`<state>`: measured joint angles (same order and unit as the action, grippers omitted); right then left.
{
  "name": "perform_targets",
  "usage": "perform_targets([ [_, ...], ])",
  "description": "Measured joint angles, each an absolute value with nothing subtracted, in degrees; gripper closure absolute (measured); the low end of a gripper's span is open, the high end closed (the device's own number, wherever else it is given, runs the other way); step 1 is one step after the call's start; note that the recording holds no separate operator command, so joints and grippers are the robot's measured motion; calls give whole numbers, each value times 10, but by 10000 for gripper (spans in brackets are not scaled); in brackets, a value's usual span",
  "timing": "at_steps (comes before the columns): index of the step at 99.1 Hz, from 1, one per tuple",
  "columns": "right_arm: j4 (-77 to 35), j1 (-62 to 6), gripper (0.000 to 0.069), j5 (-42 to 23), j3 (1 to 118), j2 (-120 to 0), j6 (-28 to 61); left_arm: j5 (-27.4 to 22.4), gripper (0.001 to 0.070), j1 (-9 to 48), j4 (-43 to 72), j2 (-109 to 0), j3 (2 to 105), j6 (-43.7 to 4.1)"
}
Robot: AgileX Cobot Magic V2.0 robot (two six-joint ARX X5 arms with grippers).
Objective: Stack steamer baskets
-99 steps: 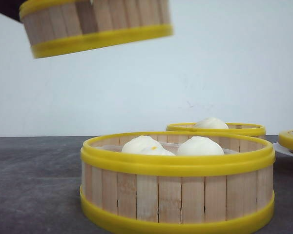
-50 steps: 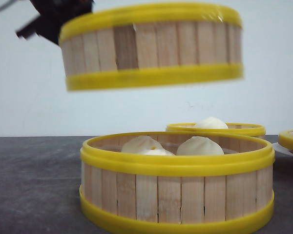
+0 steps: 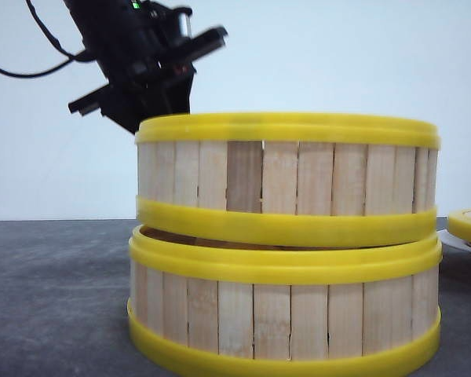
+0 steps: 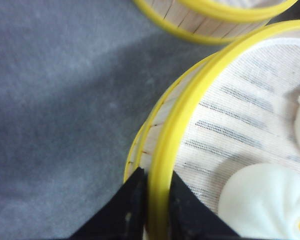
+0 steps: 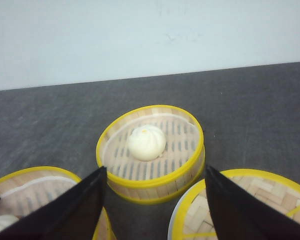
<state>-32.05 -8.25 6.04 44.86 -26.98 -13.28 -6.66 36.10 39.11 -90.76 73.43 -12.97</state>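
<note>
Landmark for all positions: the lower steamer basket (image 3: 284, 314), standing on the dark desk (image 3: 55, 298) nearest the front camera.

Held item. The upper steamer basket (image 3: 286, 179) sits directly above the landmark, its bottom band resting on or just clear of the landmark's top rim. It is slightly tilted: a narrow gap shows at the left side, none at the right. Contact cannot be confirmed all round.

Left tool (image 4: 151, 210). Clamped on the upper basket's rim, one finger inside the wall and one outside, as the left wrist view shows. Judgement: a rim pinch leaves the basket's underside free, so it can be lowered flat onto the landmark without the fingers fouling. Release looks premature until the tilt is taken out.

Right tool (image 5: 155, 200). Jaws spread wide, holding nothing, hovering over the baskets behind and to the right of the landmark. Judgement: on standby.

Count.
- Steamer baskets: four at least. The landmark, the upper basket, a single-bun basket (image 5: 151, 150) behind the landmark, and a rim to the right of the landmark (image 3: 467, 226), which appears to sit on a white plate (image 5: 174, 225).
- Buns: two visible in the upper basket, one whole bun (image 4: 262, 202) and an edge of another; one bun (image 5: 146, 142) in the rear basket. The landmark's contents are hidden.
</note>
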Motion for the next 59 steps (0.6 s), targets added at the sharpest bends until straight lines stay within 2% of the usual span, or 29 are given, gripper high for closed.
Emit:
perform_targets([
  [59, -322, -83, 306, 60, 449, -270, -133, -46, 685, 363, 409, -909, 712, -143],
])
